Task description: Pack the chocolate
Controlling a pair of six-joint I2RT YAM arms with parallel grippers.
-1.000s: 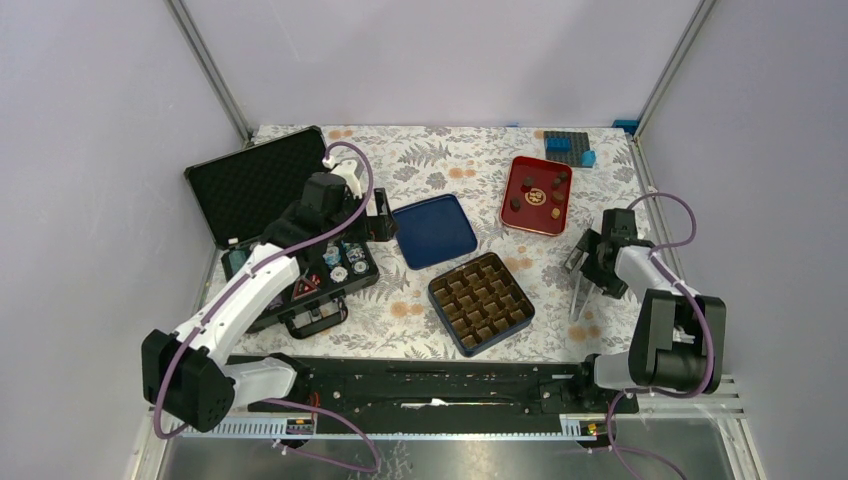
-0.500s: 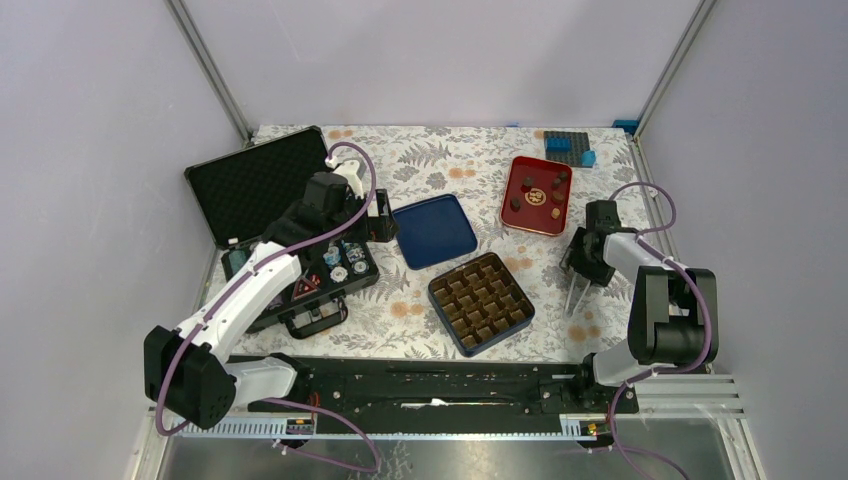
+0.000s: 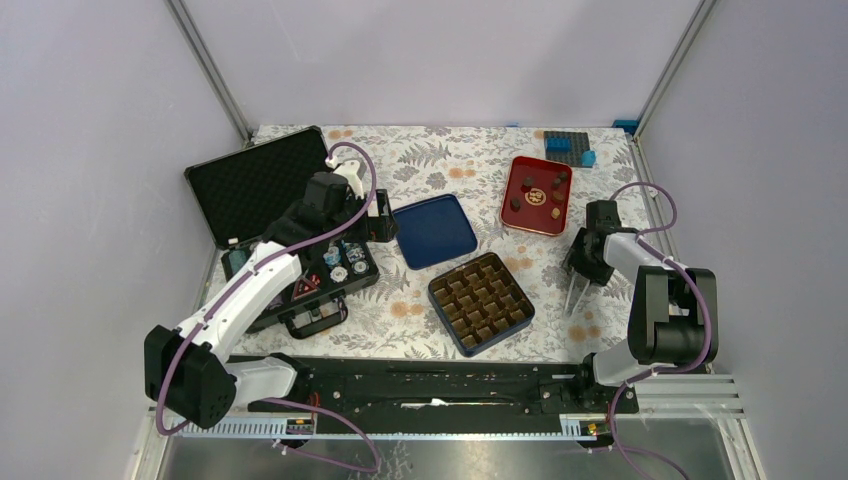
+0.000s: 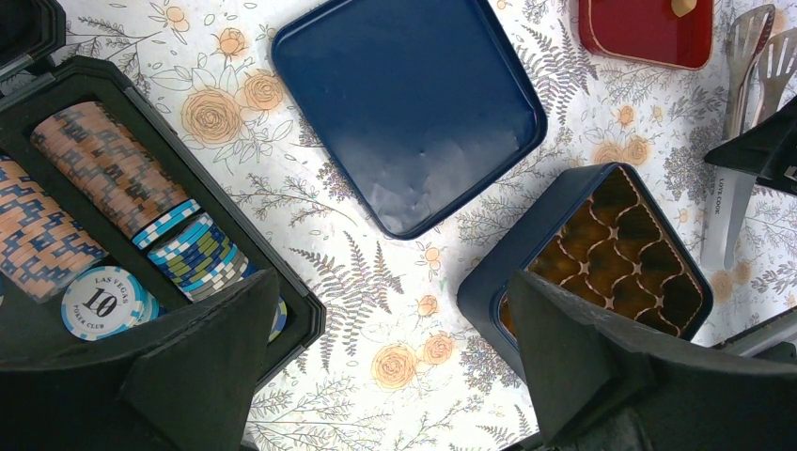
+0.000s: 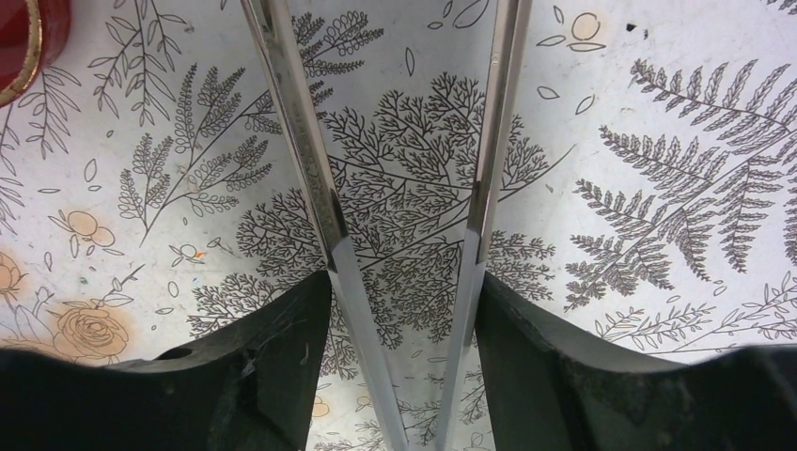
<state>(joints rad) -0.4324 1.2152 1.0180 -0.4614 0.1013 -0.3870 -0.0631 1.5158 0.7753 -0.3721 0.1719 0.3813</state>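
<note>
Both tongs [image 5: 299, 141] arms clasped by right pincer [image 5: 402, 291] (left pincer [image 4: 390, 291] gapes wide).

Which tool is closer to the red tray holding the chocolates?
Right. The right tool sits just near-right of the red tray, straddling the tongs. The left tool is well to the tray's left, over the poker chip case, beyond the blue lid.

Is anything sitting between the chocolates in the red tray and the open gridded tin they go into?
Nothing visible does. Only bare tablecloth separates the red tray from the open blue tin; its lid lies off to the left. The chocolates lie uncovered. The right gripper, jaws against the tongs, sits right of that path.
</note>
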